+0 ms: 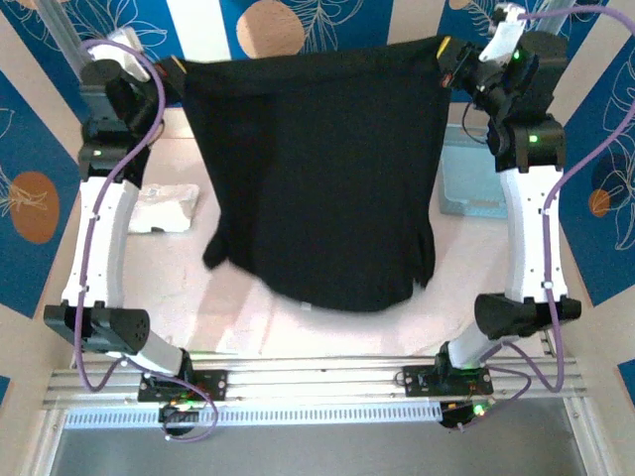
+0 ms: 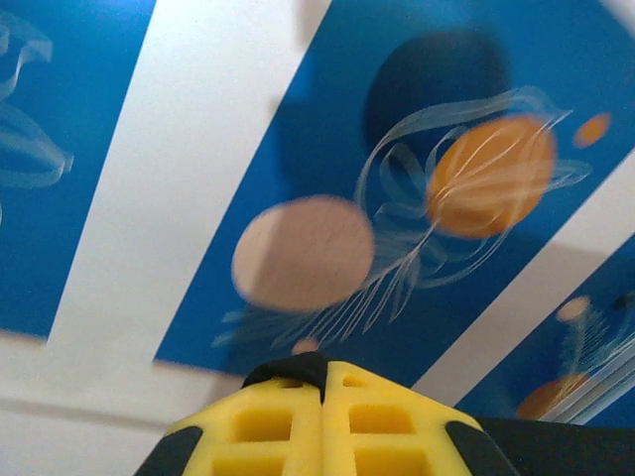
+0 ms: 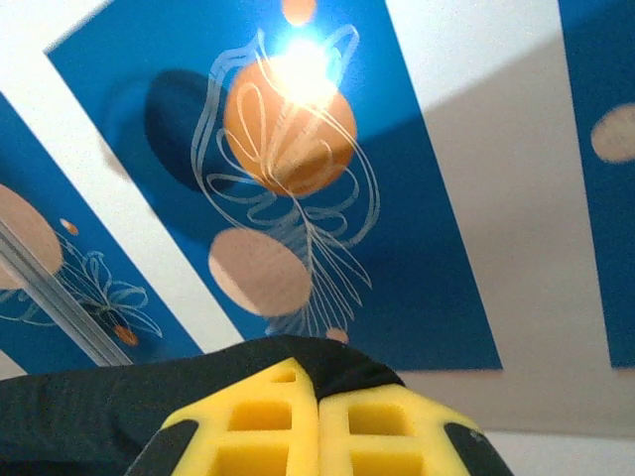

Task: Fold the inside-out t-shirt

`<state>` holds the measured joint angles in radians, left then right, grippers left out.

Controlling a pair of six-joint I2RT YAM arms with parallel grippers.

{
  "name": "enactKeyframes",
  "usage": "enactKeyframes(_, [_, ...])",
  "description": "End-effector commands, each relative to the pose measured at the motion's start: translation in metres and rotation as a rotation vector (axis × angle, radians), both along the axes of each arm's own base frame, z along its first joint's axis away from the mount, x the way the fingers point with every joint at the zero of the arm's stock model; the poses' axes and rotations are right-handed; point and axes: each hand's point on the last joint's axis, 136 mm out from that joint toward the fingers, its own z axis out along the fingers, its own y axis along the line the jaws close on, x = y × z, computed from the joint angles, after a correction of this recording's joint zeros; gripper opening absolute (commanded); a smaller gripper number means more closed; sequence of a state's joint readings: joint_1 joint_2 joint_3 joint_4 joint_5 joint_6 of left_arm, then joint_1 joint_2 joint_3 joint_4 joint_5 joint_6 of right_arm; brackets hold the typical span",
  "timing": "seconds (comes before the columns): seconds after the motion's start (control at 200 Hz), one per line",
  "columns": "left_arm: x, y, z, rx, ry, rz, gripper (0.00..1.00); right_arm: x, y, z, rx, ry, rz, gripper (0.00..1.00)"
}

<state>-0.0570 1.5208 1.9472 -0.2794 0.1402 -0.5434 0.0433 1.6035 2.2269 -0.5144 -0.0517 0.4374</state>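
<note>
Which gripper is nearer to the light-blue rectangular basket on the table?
Right. The right gripper, pinching the hanging black cloth t-shirt, is close by the light-blue rectangular basket; the left gripper pinches the shirt's opposite corner, across the shirt from it.

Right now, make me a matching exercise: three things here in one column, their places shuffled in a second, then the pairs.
1. black short-sleeved cloth t-shirt
2. light-blue rectangular basket
3. crumpled white cloth

A. lying on the table, left side
B. hanging spread between the left gripper and right gripper
C. resting on the table, right side

Pairs: 1-B, 2-C, 3-A
</note>
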Motion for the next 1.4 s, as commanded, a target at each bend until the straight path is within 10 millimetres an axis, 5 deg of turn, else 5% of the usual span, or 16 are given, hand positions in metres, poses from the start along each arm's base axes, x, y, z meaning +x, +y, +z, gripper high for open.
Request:
enactKeyframes(0.0, [-0.066,0.010,0.085,0.033,-0.230,0.027,0.00,-0.057,0.001,0.077,0.008,-0.206,0.032,0.00])
enactKeyframes(0.145, [-0.100,0.005,0.084,0.044,-0.243,-0.006,0.00,-0.061,0.006,0.061,-0.001,-0.154,0.061,0.00])
enactKeyframes(0.26, [-0.117,0.001,0.037,0.031,-0.169,-0.039,0.00,-0.061,0.005,0.017,-0.010,-0.043,0.054,0.00])
enactKeyframes(0.45, [-0.137,-0.033,-0.122,-0.032,0.083,-0.183,0.00,-0.073,0.010,-0.104,0.043,0.205,0.086,0.00])
enactKeyframes(0.665, [-0.173,-0.063,-0.330,0.010,0.491,-0.273,0.00,-0.085,0.034,-0.306,0.121,0.627,0.146,0.00])
enactKeyframes(0.75, [-0.180,-0.079,-0.383,0.017,0.599,-0.328,0.00,-0.089,0.041,-0.371,0.141,0.802,0.176,0.02])
enactKeyframes(0.82, [-0.183,-0.086,-0.413,0.066,0.667,-0.346,0.03,-0.091,0.043,-0.404,0.129,0.892,0.186,0.04])
enactKeyframes(0.91, [-0.183,-0.087,-0.434,0.145,0.720,-0.341,0.12,-0.091,0.039,-0.429,0.091,0.966,0.167,0.05])
enactKeyframes(1.01, [-0.181,-0.078,-0.440,0.219,0.729,-0.284,0.42,-0.091,0.037,-0.437,0.076,0.994,0.165,0.05])
enactKeyframes(1.185, [-0.176,-0.065,-0.407,0.416,0.580,-0.149,0.68,-0.092,0.035,-0.428,0.063,0.990,0.173,0.05])
enactKeyframes(1.26, [-0.176,-0.092,-0.394,0.512,0.480,-0.227,0.70,-0.093,0.032,-0.420,0.060,0.983,0.174,0.06])
enactKeyframes(1.395, [-0.197,-0.192,-0.395,0.657,0.288,-0.607,0.66,-0.092,0.025,-0.414,0.053,0.978,0.155,0.07])
